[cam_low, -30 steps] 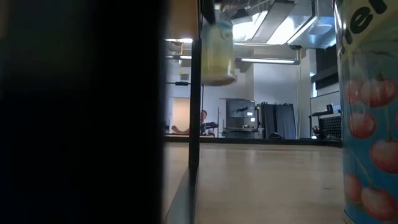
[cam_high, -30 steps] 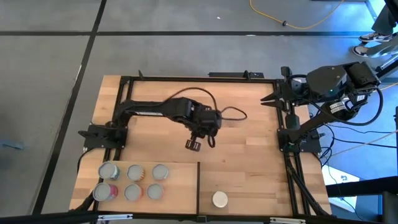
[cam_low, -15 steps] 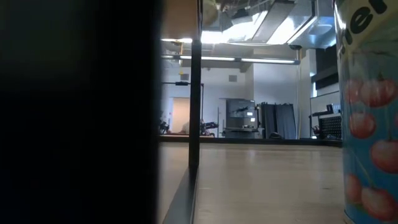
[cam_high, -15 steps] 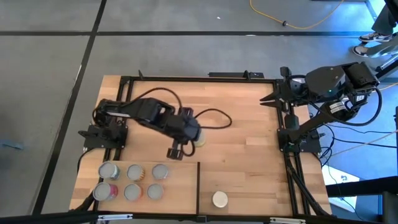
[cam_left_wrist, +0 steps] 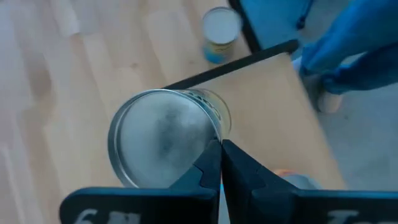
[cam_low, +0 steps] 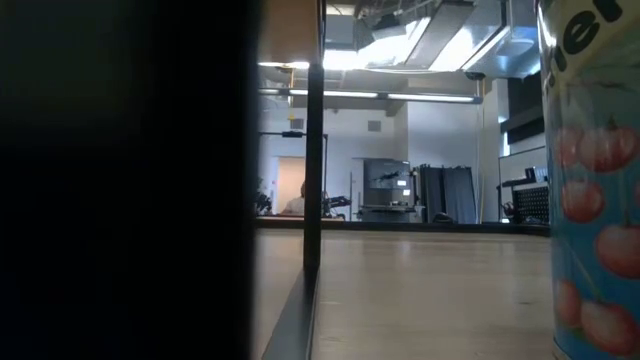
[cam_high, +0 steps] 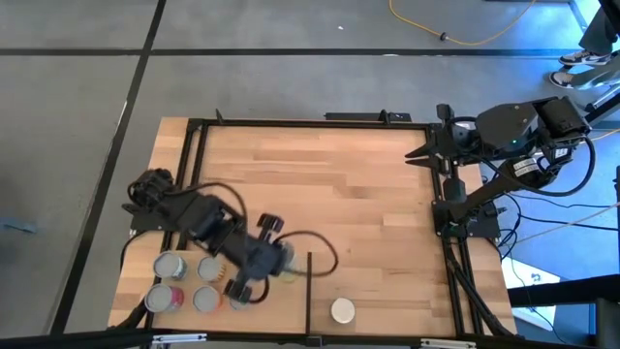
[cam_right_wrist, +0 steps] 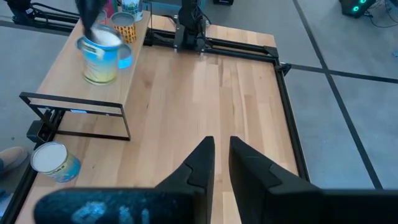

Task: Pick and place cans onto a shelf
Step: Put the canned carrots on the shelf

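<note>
My left gripper (cam_high: 275,262) is shut on a can (cam_left_wrist: 163,138) with a silver top and a blue and yellow label. It holds the can (cam_right_wrist: 99,57) in the air over the shelf's (cam_high: 283,302) far right part. Several cans (cam_high: 206,268) with grey tops stand upright on the shelf's left half. One more can (cam_high: 342,310), white on top, stands on the table right of the shelf. My right gripper (cam_right_wrist: 222,152) waits at the table's far right, its fingers a little apart with nothing between them. My left gripper pinches the can's top rim (cam_left_wrist: 214,138) between its two fingers, at one spot on the edge. The fingers come slanting down from above. The can hangs upright below them, clear of the shelf.
The shelf is a raised light-wood board on a thin black frame (cam_right_wrist: 74,96), with a black edge (cam_high: 309,291) along its right side. In the low view the table's can (cam_low: 590,200), with cherries on its label, stands close at the right. The table's middle and far part are bare wood.
My left gripper has swung from the table's middle toward the near left, over the shelf, and has turned on the way. It stays shut on the can, which has gone along upright and clear of the table. The can has left the low view.
</note>
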